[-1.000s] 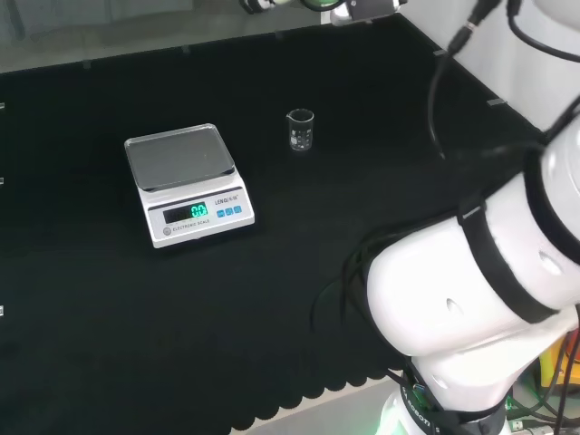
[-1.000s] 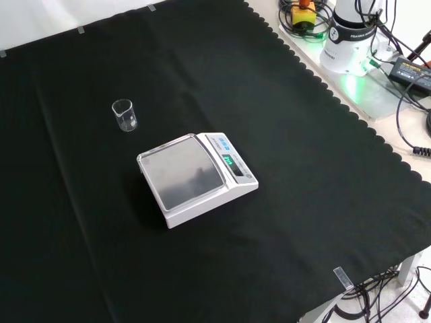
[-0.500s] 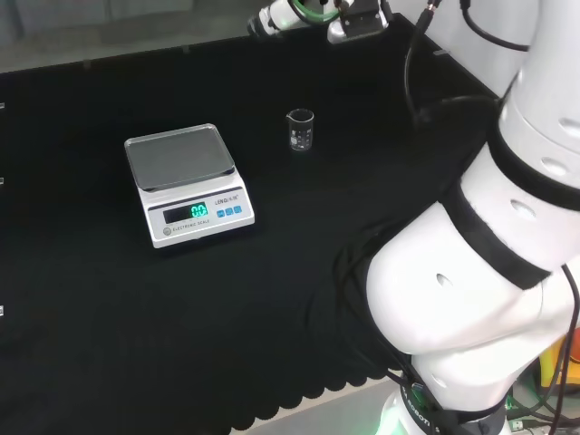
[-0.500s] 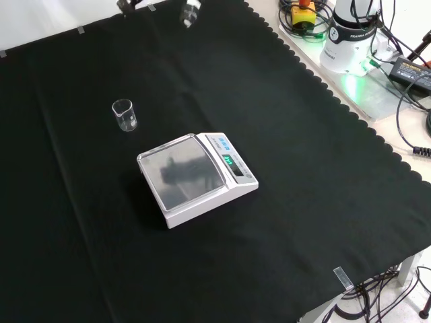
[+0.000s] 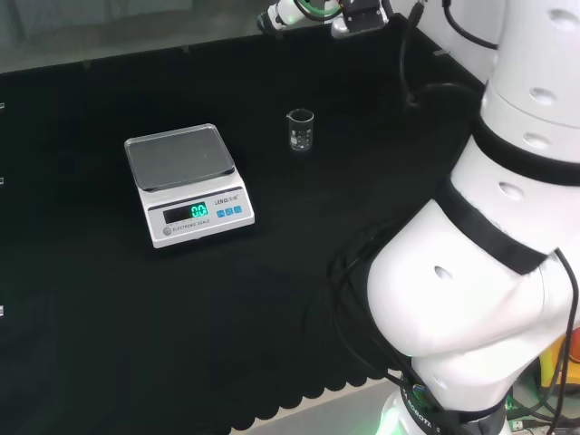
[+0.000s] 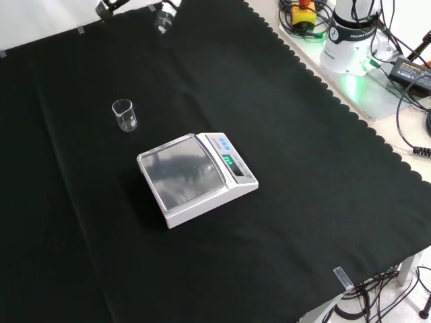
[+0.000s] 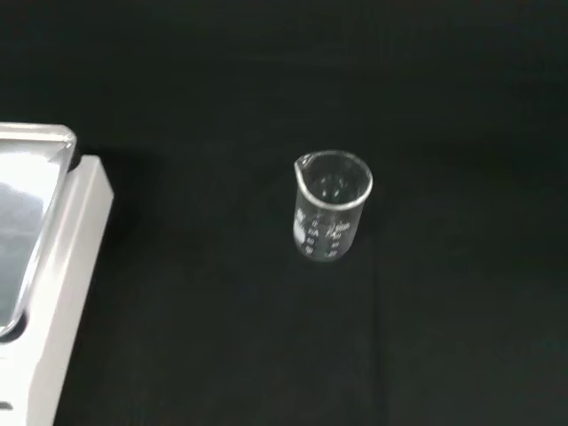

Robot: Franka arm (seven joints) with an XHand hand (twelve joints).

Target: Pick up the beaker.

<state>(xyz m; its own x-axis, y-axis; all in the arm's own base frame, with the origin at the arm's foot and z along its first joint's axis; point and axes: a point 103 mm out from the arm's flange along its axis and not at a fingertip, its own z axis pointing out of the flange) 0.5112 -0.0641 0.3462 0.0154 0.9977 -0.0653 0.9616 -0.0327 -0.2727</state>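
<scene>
Nearest you in the front view is the scale (image 6: 196, 178), a white plastic box with a flat, brushed-metal square pan and a lit green display on its sloped front. It sits on the black cloth (image 6: 303, 202), a matte sheet with a scalloped edge.

Farther off stands the beaker (image 6: 124, 115), upright on the cloth, apart from the scale and touched by nothing. It is a small cylinder of clear glass with a pouring lip and white printed marks on its wall; it looks empty in the wrist view (image 7: 330, 205).

Farthest, at the front view's top edge, you find parts of the hand (image 6: 163, 15), black and white, well above and beyond the beaker. Whether its fingers are spread or curled cannot be told.
</scene>
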